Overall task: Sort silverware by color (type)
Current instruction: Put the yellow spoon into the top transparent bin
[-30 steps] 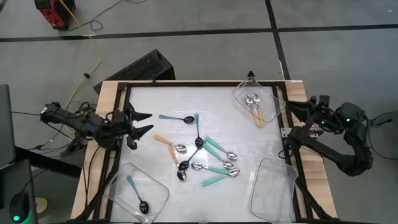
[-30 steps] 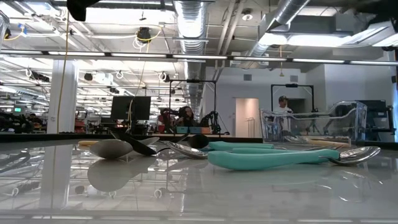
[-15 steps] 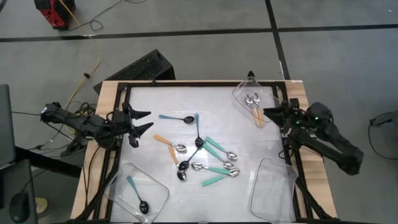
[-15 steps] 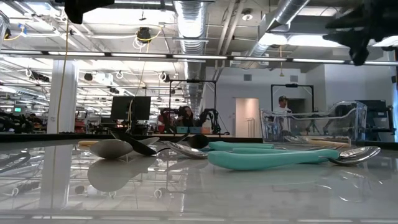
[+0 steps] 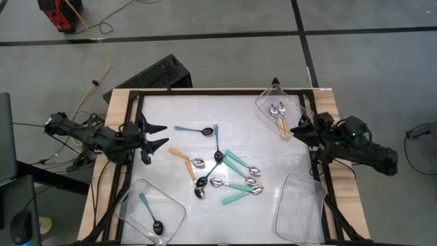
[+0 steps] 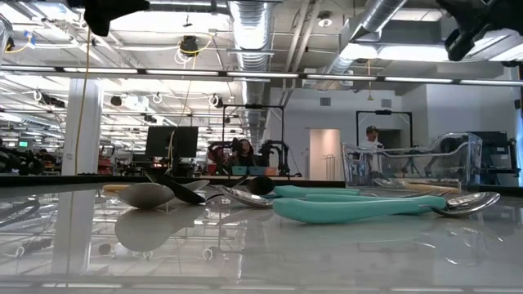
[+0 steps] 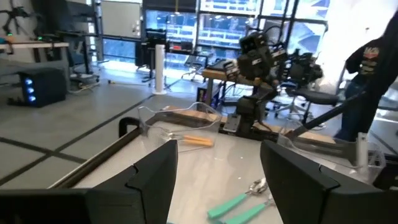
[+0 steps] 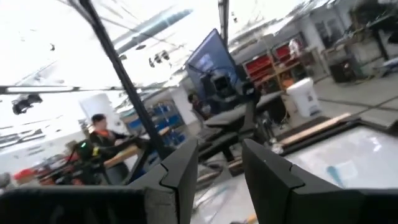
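Observation:
The silverware lies loose mid-table: three blue-handled spoons [image 5: 194,129], orange-handled spoons [image 5: 186,157] and teal-handled spoons [image 5: 239,162], the nearest teal one [image 6: 359,208] flat on the tabletop. More orange spoons lie in the far right tray [image 5: 278,113]. One blue spoon [image 5: 149,210] lies in the near left tray. My left gripper [image 5: 159,134] hovers open by the table's left edge, pointing at the pile. My right gripper [image 5: 295,130] hovers open at the right edge beside the far right tray, nothing between its fingers [image 8: 180,168].
A clear tray [image 5: 299,208] with nothing in it stands at the near right corner. A black frame [image 5: 218,91] runs round the white tabletop. Beyond the table, a dark case [image 5: 160,74] lies on the floor, and people sit far off in the room.
My right gripper has swung in from beyond the table's right edge toward the far right tray, sinking a little and tipping upward while its arm stretched out. The spoons lie where they were.

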Robot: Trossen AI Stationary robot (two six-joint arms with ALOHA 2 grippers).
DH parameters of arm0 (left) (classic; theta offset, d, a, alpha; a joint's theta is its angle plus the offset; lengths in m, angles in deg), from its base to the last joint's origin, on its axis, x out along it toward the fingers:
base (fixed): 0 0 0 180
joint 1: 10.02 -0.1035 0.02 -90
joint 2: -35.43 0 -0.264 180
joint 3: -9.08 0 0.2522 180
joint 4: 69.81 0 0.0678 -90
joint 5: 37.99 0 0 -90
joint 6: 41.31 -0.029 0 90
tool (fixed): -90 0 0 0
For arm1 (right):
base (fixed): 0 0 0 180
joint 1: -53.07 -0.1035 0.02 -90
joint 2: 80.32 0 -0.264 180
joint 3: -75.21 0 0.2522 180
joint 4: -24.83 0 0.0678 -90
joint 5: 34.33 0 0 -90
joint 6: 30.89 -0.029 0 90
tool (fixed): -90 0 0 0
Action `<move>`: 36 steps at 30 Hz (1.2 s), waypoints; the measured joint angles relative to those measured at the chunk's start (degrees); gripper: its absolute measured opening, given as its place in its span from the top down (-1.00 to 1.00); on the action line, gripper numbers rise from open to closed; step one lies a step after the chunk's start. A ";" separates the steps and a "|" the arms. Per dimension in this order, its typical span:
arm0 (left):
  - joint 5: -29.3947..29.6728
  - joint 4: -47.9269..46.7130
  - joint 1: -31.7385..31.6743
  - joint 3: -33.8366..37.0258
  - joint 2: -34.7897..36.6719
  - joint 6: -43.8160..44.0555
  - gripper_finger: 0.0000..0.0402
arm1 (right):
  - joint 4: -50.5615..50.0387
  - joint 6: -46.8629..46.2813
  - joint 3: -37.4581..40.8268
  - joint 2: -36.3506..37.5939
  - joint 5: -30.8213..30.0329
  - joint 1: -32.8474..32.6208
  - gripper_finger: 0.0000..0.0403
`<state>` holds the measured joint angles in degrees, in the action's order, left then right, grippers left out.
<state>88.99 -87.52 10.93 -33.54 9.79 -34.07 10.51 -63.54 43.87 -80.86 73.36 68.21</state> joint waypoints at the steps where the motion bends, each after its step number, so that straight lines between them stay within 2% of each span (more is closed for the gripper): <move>1: -0.43 0.35 0.04 0.00 0.51 -0.34 -0.08 | -0.31 0.59 0.00 -0.37 -0.81 -1.22 0.25; 8: 0.95 0.83 0.04 0.00 5.08 -1.36 -0.08 | -0.22 5.09 0.00 -4.12 -9.01 -10.15 0.25; 14: 0.96 -1.90 0.04 -0.02 7.90 -0.80 -0.08 | 0.54 6.72 0.01 -10.29 -17.61 -17.41 0.25; 20: 0.97 -4.51 0.04 -0.02 9.81 -0.10 -0.08 | 8.06 8.04 0.02 -18.18 -22.45 -23.60 0.25; 25: 2.83 -4.43 0.03 -0.02 11.83 -0.85 -0.08 | 14.91 10.59 0.02 -24.72 -26.49 -27.75 0.25; 32: 2.51 -5.52 0.04 -0.02 12.98 -0.54 -0.08 | 17.43 10.44 0.00 -33.00 -37.33 -31.69 0.25; 36: 2.83 -6.68 0.04 -0.02 12.98 -0.52 -0.08 | 19.21 9.02 0.00 -38.13 -40.62 -33.08 0.25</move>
<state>91.83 -94.20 10.97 -33.56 22.76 -34.60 29.71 -54.52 43.87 -118.99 32.74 35.14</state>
